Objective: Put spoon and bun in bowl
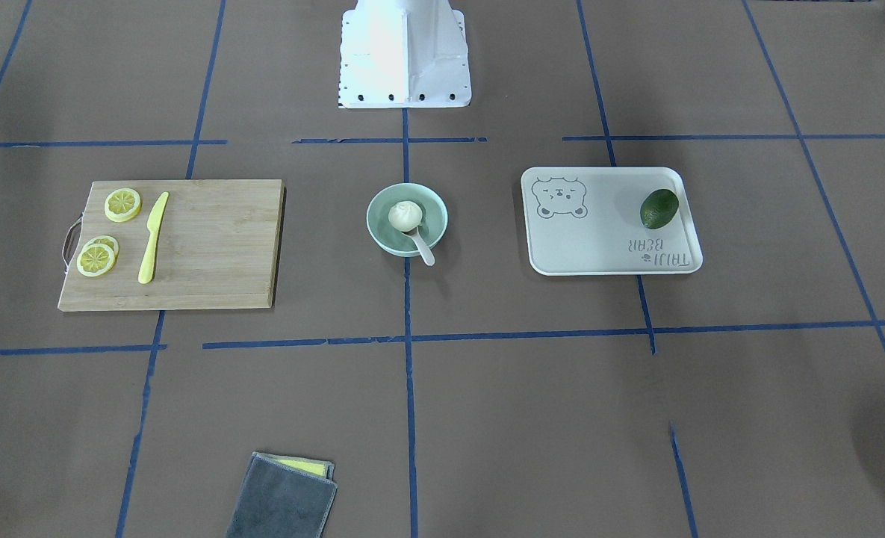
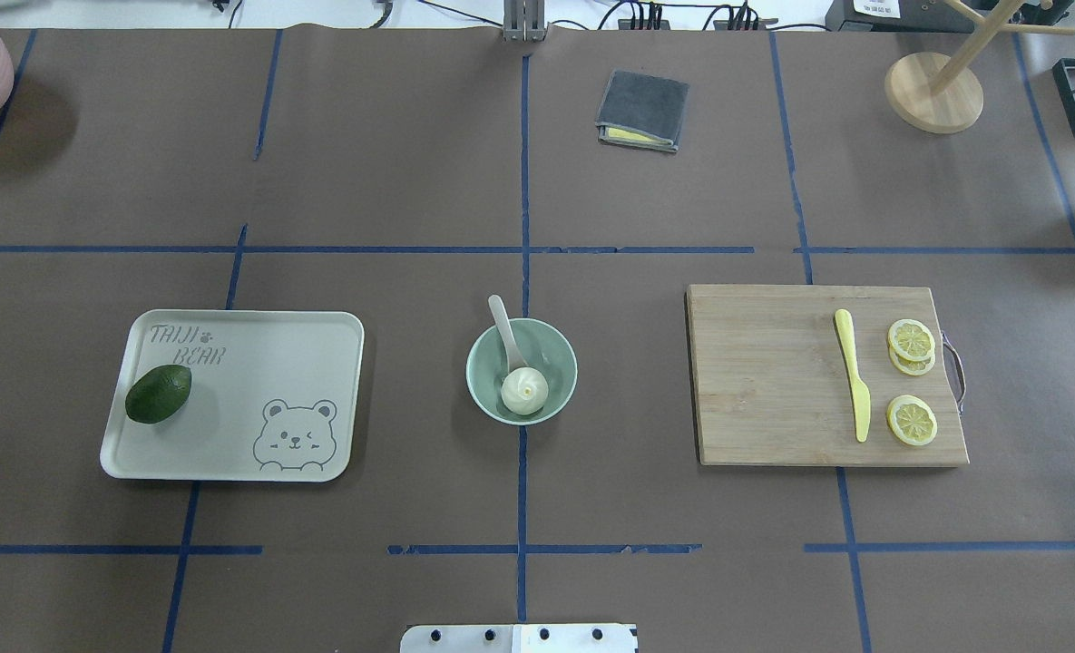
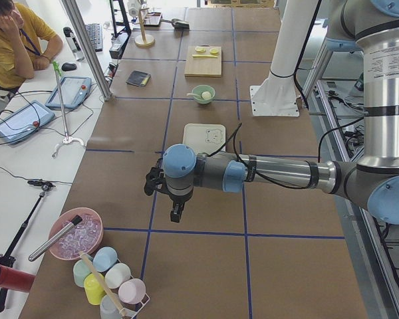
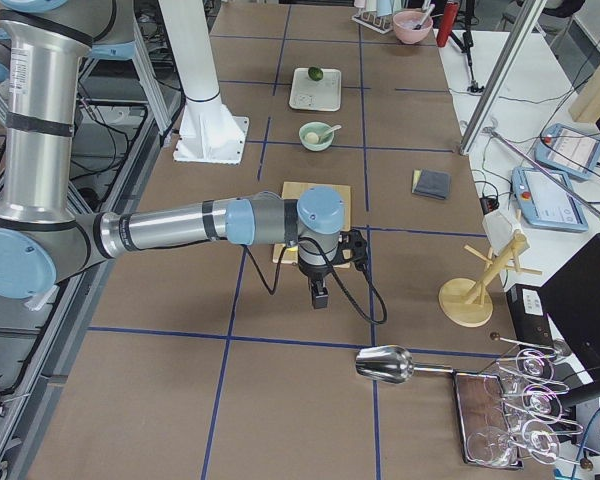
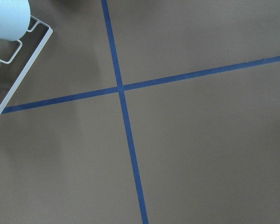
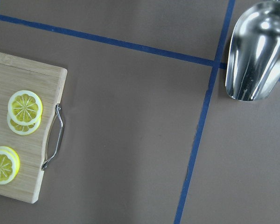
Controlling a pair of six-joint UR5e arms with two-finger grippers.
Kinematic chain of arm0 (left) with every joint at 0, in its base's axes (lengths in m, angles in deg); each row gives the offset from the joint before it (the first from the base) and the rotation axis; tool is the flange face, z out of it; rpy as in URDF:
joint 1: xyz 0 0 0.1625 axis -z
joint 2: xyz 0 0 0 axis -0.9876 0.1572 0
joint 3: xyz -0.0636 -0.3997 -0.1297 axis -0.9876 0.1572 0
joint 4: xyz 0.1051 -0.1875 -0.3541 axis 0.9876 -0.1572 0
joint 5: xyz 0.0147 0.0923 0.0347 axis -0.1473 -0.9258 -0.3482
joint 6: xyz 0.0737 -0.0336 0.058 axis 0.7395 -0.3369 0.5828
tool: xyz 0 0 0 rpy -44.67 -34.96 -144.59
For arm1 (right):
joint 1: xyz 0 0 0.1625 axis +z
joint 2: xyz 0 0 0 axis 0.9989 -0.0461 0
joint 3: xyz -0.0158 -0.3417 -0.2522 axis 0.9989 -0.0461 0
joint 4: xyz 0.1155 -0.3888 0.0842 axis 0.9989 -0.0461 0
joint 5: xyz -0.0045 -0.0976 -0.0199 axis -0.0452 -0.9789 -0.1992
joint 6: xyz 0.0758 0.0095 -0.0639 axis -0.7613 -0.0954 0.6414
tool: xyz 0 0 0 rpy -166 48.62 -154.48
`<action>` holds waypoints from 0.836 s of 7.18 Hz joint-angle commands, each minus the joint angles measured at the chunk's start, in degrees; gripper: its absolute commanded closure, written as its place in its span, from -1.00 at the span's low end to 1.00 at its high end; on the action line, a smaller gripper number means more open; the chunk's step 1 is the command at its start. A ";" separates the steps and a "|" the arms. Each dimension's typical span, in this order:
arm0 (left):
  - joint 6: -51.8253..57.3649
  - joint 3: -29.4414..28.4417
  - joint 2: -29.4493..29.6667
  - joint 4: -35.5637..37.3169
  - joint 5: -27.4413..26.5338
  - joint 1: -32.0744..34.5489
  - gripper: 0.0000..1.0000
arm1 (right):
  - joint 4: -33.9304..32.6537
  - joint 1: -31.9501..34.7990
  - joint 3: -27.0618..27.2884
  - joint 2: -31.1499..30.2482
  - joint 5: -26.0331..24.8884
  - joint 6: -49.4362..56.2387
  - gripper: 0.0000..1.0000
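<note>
Bun (image 2: 524, 392) and spoon (image 2: 504, 328) inside mint-green bowl (image 2: 557, 352)

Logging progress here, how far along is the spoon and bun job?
Looks done: the bun sits in the bowl, and the spoon rests inside, handle over the rim. Nothing in hand: the left claw and right claw hang far from it. Nothing left.

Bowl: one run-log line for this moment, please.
bun: in bowl | spoon: scoop in bowl, handle over rim | left gripper, right gripper: far from bowl, state unclear | task: looks done
</note>
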 commanded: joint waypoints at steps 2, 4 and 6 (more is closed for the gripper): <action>-0.41 0.79 -0.76 -0.17 0.10 0.06 -1.00 | -2.44 -0.04 -0.61 0.55 0.76 -0.22 -1.00; 0.47 0.19 -0.76 -0.43 0.01 -0.03 -1.00 | -2.79 0.05 -0.79 -0.06 0.41 -0.22 -1.00; 0.56 0.18 -0.67 -0.52 0.01 -0.03 -1.00 | -2.09 0.05 -1.49 -0.51 0.06 0.13 -1.00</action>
